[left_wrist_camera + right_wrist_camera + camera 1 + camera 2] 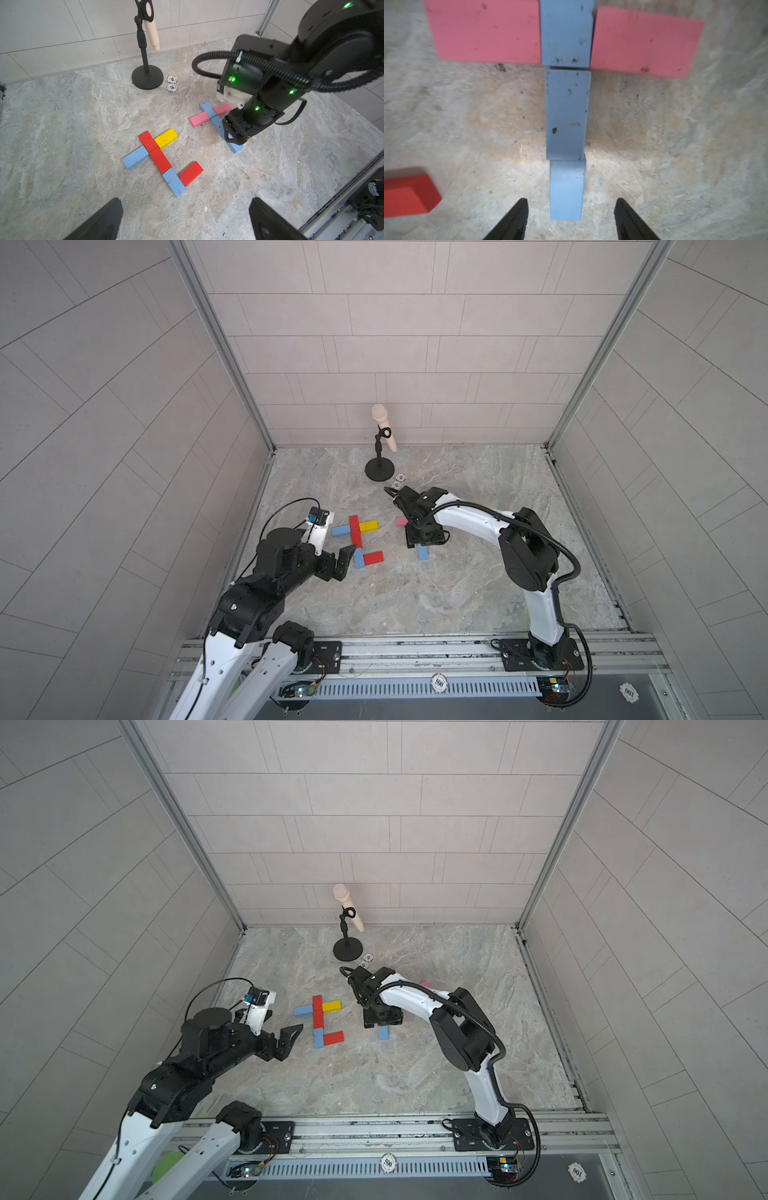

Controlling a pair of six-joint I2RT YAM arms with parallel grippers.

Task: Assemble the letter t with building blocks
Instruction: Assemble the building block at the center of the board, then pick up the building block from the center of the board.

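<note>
Ribbed black pads (517, 218) of the right gripper (571, 199) stand spread, and between the jaws lies a flat light blue block (566, 191), with veined stone showing on each side of it, so we see no pinch. Ahead of the jaws, end to end with it, run a middle blue block (566, 114) and a far blue block (566, 31), both matte and flecked with dark scuffs. Two pink blocks (483, 31) butt against the far one's long sides.

The left gripper (186, 200) gapes wide over the marbled table (62, 124), empty. Ahead of its jaws we find a blue end block (173, 181) in line with two red blocks (160, 161), a red side block (191, 173) touching it; a yellow block (166, 138) and a pale blue arm block (136, 158) flank the farthest red. Beyond lie two round poker chips (172, 79) beside the black disc foot of a microphone stand (147, 80) holding a cream cylindrical microphone (152, 35).
</note>
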